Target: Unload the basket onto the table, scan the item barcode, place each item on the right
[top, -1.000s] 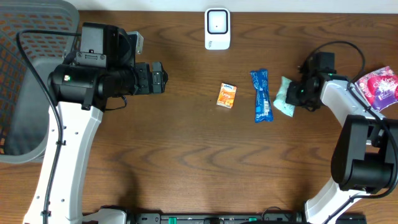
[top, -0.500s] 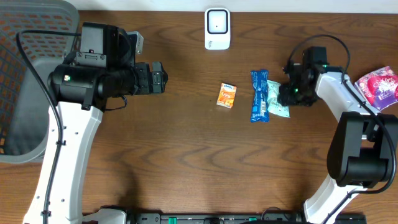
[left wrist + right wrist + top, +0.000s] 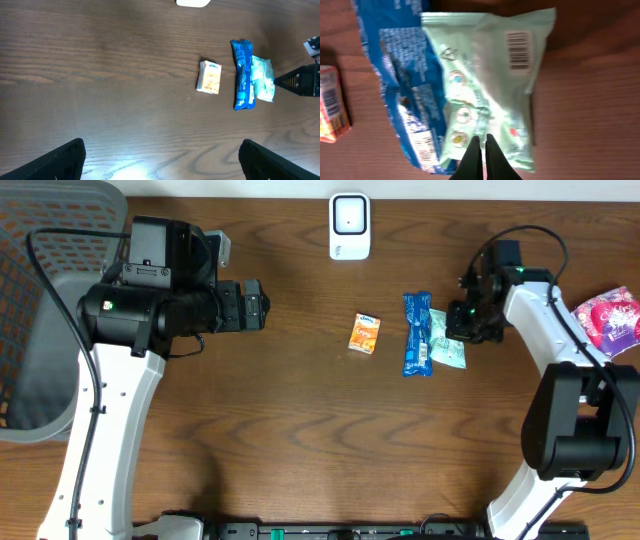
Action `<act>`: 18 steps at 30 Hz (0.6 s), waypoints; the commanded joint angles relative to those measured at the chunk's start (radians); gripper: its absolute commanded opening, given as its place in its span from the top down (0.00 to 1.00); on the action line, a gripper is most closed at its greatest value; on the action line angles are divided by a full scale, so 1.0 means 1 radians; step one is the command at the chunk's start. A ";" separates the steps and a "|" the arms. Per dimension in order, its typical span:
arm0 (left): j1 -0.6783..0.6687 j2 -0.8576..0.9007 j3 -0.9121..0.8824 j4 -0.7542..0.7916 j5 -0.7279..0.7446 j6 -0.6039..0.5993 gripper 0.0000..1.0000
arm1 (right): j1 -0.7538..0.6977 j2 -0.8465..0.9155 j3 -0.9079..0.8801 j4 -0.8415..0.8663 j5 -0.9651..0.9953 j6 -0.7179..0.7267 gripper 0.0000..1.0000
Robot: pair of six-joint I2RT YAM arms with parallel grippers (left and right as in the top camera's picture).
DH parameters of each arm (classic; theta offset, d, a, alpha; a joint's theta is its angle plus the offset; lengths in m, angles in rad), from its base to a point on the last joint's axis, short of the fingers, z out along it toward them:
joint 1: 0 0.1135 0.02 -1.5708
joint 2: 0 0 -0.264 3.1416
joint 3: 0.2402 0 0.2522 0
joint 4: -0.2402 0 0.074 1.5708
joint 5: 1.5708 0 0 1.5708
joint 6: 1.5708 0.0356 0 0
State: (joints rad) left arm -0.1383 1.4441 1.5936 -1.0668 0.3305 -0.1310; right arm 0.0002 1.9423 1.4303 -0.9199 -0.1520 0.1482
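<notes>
A mint-green packet (image 3: 446,346) lies flat on the table with its barcode (image 3: 518,50) facing up. Its left edge overlaps a blue packet (image 3: 417,332). A small orange box (image 3: 365,334) sits left of them. My right gripper (image 3: 482,140) is shut, its tips over the green packet's near edge, and nothing shows between the fingers. In the overhead view the right gripper (image 3: 466,320) sits at that packet's right side. The white scanner (image 3: 349,225) stands at the table's back edge. My left gripper (image 3: 160,160) hangs open, high above bare wood to the left.
A grey mesh basket (image 3: 40,330) fills the far left. A pink bag (image 3: 612,318) lies at the right edge behind my right arm. The left wrist view shows the orange box (image 3: 209,77), the blue packet (image 3: 242,74) and the green packet (image 3: 262,80) in a row.
The green packet has slid left against the blue packet, which turned a little. My right gripper opened, shut again and drew slightly back. The left arm stayed still.
</notes>
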 commanded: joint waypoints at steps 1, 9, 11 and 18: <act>0.003 0.002 -0.002 -0.002 -0.010 -0.002 0.02 | 0.026 0.010 -0.049 0.038 0.064 0.087 0.99; 0.003 0.002 -0.002 -0.002 -0.010 -0.002 0.02 | 0.038 0.010 -0.225 0.164 0.079 0.136 0.99; 0.002 0.002 -0.002 -0.002 -0.010 -0.002 0.02 | 0.038 0.010 -0.220 0.126 0.079 0.135 0.99; 0.002 0.002 -0.002 -0.002 -0.010 -0.002 0.02 | 0.038 0.010 -0.050 -0.034 0.080 0.123 0.86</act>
State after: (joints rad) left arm -0.1383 1.4441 1.5936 -1.0668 0.3302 -0.1314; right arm 0.0322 1.9327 1.2964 -0.9180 -0.0906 0.2642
